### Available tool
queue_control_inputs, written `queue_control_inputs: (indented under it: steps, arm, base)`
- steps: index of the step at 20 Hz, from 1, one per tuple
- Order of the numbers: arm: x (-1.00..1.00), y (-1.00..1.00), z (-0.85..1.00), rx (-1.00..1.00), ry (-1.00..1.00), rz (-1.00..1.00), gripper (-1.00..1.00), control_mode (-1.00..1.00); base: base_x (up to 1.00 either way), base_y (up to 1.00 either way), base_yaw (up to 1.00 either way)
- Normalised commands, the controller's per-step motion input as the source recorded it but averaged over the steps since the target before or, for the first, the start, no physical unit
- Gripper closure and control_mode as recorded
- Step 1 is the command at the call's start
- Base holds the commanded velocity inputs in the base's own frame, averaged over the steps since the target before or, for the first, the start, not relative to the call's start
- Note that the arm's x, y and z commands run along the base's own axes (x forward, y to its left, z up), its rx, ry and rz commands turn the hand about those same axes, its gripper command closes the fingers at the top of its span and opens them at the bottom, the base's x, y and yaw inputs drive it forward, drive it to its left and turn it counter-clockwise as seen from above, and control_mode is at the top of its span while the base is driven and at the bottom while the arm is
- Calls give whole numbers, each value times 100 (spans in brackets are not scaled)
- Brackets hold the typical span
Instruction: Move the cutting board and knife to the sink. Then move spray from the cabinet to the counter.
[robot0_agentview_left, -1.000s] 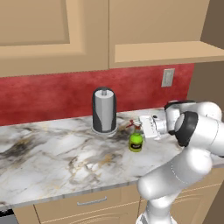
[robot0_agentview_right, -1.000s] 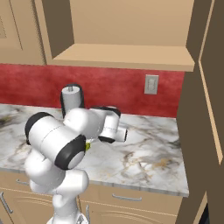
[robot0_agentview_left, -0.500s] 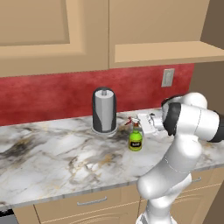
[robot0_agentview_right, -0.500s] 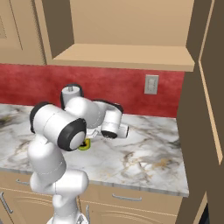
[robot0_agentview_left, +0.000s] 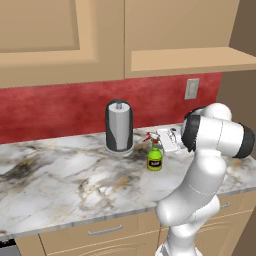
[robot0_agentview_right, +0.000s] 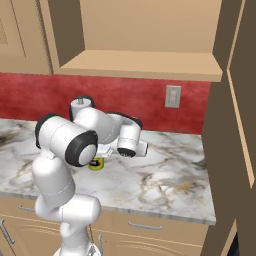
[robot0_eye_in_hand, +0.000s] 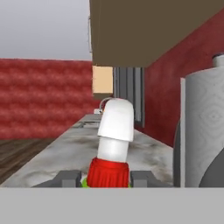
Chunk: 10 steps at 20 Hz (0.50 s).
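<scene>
The yellow-green spray (robot0_agentview_left: 154, 159) stands upright on the marble counter (robot0_agentview_left: 60, 180), just right of the paper-towel roll. My gripper (robot0_agentview_left: 157, 145) reaches in from the right at the height of its neck. In the hand view the two fingertips sit on either side of the red trigger part, with the white nozzle of the spray (robot0_eye_in_hand: 114, 131) rising between them; a gap shows beside the left fingertip. In the right base view my arm covers most of the spray (robot0_agentview_right: 96, 163). The cutting board and knife are out of view. A thin curved faucet (robot0_eye_in_hand: 102, 104) shows far down the counter.
A grey paper-towel roll (robot0_agentview_left: 119, 126) stands close left of the bottle, against the red backsplash, and looms at the right of the hand view (robot0_eye_in_hand: 205, 131). An open cabinet shelf (robot0_agentview_left: 190, 60) hangs above. A wall outlet (robot0_agentview_right: 173, 96) is behind. A tall cabinet side (robot0_agentview_right: 240, 125) bounds the counter's right end.
My elbow and forearm have swung and risen while the hand stayed at the bottle. The spray has shifted slightly back on the counter.
</scene>
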Motion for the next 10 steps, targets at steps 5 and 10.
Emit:
queue_control_inputs:
  steps: [5,10]
  arm:
    - [-1,0,0,0,-17,3,100,-100]
    - [0,0,-5,0,-3,2,100,-100]
  base:
    - [0,0,0]
    - [0,0,0]
